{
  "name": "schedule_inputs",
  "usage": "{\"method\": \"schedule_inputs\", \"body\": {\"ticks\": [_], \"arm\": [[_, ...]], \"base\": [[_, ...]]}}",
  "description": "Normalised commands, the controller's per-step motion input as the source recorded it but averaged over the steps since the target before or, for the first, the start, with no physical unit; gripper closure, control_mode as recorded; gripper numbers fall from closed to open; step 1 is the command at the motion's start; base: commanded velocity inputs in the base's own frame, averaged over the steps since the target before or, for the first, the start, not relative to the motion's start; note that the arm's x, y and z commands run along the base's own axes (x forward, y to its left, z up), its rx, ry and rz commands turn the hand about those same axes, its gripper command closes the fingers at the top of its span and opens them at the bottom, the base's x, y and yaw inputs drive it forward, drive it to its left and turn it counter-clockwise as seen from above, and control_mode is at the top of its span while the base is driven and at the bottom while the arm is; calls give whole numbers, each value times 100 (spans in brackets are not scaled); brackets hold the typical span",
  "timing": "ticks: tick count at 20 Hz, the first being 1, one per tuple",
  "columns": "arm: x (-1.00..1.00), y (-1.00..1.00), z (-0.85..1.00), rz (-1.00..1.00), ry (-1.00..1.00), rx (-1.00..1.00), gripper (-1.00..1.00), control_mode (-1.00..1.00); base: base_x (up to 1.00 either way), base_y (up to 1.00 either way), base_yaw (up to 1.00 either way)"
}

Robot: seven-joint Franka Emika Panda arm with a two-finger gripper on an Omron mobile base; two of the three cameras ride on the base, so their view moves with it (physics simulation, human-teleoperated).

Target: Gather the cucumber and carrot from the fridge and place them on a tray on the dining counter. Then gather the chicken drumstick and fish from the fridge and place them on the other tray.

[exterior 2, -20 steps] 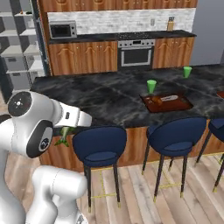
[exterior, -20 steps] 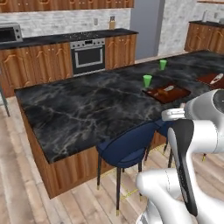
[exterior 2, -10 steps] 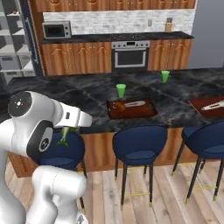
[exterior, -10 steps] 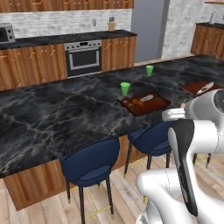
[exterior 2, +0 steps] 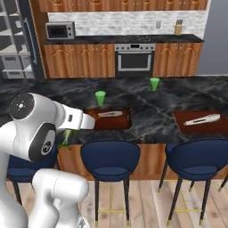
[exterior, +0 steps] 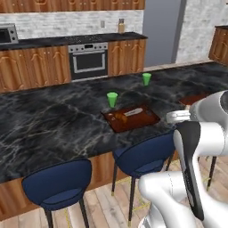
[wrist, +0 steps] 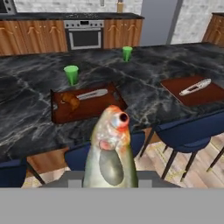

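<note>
While clamped in the tool (wrist: 109,181), the fish (wrist: 110,151) points toward the counter (wrist: 144,92).

— What does the long black marble dining counter (wrist: 144,94) carry?
— I see two flat brown wooden trays (wrist: 85,107) (wrist: 192,91) and two small green plastic cups (wrist: 71,74) (wrist: 127,53) standing apart.

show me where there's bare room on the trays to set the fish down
Left tray: the drumstick sits at its left end, a pale utensil along the back, so only its front right strip is bare. Right tray holds one utensil; its near left half is free. The fish is in the fingers.
</note>
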Motion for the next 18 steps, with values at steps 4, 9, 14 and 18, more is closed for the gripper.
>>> {"method": "schedule_inputs", "body": {"ticks": [4, 9, 14, 18], "arm": [[0, 0, 0, 0, 0, 0, 100, 100], [0, 0, 0, 0, 0, 0, 100, 100], [0, 0, 0, 0, 0, 0, 100, 100], [0, 0, 0, 0, 0, 0, 100, 100]], "base": [[62, -37, 24], [48, -11, 31], [57, -15, 34], [42, -42, 23]]}}
